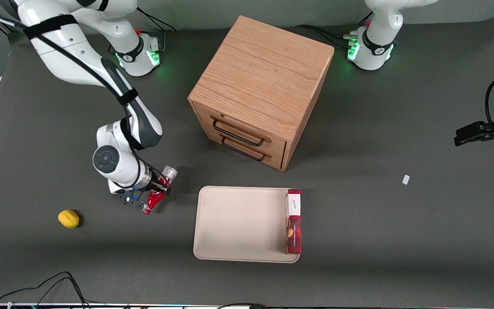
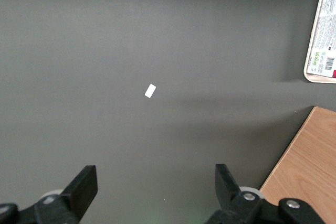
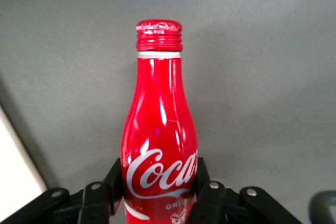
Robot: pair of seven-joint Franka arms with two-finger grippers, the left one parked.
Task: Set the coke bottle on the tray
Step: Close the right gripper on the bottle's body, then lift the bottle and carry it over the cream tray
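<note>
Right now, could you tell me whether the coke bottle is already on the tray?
Not yet. The gripper is shut on the coke bottle, tilted beside the tray toward the working arm's end.

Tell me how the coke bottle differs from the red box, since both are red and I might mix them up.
The coke bottle is slim and round with a capped neck; the red box is flat and rectangular. The bottle is held in the gripper beside the tray, off the table; the box lies on the tray along one short rim. Both are red with white markings.
</note>
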